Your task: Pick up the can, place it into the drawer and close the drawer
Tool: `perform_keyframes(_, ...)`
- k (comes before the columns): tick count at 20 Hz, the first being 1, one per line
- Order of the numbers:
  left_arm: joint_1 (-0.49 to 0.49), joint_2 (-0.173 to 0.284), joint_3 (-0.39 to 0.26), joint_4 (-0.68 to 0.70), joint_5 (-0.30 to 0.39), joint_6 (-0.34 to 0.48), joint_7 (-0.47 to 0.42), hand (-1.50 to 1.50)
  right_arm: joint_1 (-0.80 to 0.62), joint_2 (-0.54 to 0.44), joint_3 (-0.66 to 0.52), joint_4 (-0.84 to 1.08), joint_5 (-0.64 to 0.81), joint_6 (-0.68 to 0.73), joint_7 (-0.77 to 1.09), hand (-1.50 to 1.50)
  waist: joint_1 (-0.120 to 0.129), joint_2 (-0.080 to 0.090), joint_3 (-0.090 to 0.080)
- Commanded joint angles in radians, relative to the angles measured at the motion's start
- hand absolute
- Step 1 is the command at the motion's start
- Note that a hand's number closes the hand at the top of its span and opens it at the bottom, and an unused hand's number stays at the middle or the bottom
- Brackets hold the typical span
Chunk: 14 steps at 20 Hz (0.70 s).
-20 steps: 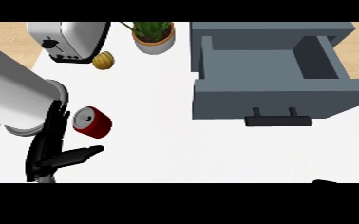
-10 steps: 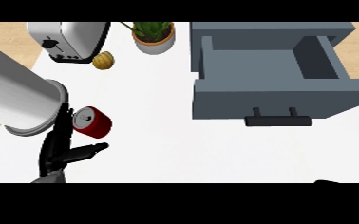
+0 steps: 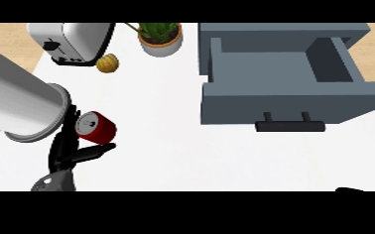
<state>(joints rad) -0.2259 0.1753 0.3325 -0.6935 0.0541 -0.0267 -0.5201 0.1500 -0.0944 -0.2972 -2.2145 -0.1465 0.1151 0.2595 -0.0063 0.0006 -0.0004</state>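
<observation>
touching can (image 3: 96, 127), left robot hand (image 3: 67, 151)

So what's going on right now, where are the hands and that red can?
Left hand open beside the can, not gripping. Right hand barely showing at lower right edge. Drawer open, nothing between it and the can.

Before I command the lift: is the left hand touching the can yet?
Cannot tell. In the head view the left hand lies right against the red can, its fingers overlapping the can's lower-left edge, but from steeply above neither contact nor a gap shows plainly.
</observation>
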Motion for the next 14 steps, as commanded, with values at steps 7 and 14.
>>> perform_keyframes(7,-0.190,0.076,-0.006,0.250,0.000,-0.088,-0.080,-1.50,-0.011,0.012,-0.001,-0.012,0.001,0.004,0.015,-1.50,-0.006,0.002,-0.001)
perform_keyframes(14,-0.234,0.044,-0.032,0.315,-0.004,-0.157,-0.135,1.50,-0.043,-0.017,-0.024,-0.009,0.003,0.006,0.041,-1.50,-0.003,0.001,0.000)
